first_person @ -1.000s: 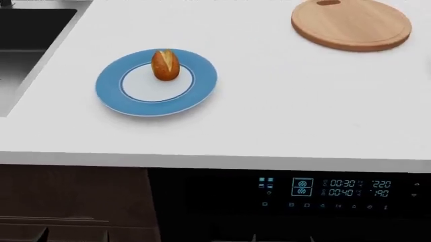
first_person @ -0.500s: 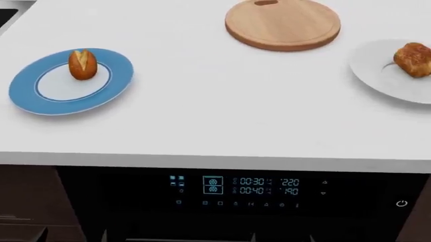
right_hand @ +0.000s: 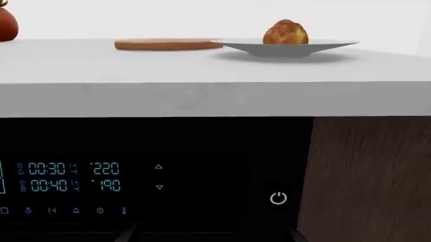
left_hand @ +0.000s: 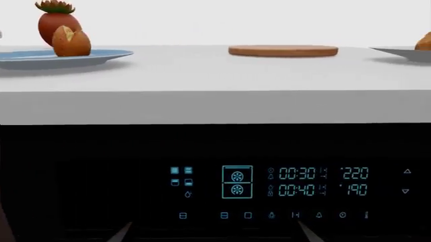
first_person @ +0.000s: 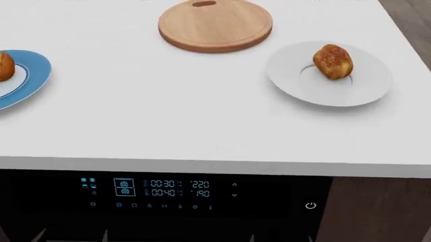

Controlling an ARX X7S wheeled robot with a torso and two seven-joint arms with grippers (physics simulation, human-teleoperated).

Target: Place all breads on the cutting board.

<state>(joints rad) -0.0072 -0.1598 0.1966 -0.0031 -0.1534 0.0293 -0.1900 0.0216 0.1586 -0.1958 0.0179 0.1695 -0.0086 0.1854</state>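
View moved rightward: lumpy roll [first_person: 332, 61] on white plate [first_person: 367, 93], cutting board [first_person: 215, 25] bare, gripper tips just visible.

Head looks down; wrists face counter edge [left_hand: 215, 106], sharing cutting board [first_person: 215, 25].

Oven control panel [left_hand: 269, 182] display reads 00:30 220 and 00:40 190; power symbol [right_hand: 278, 198] beside it.

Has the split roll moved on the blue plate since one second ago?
No. The split roll sits at the same spot on the blue plate; both slid left in the head view because the camera moved right.
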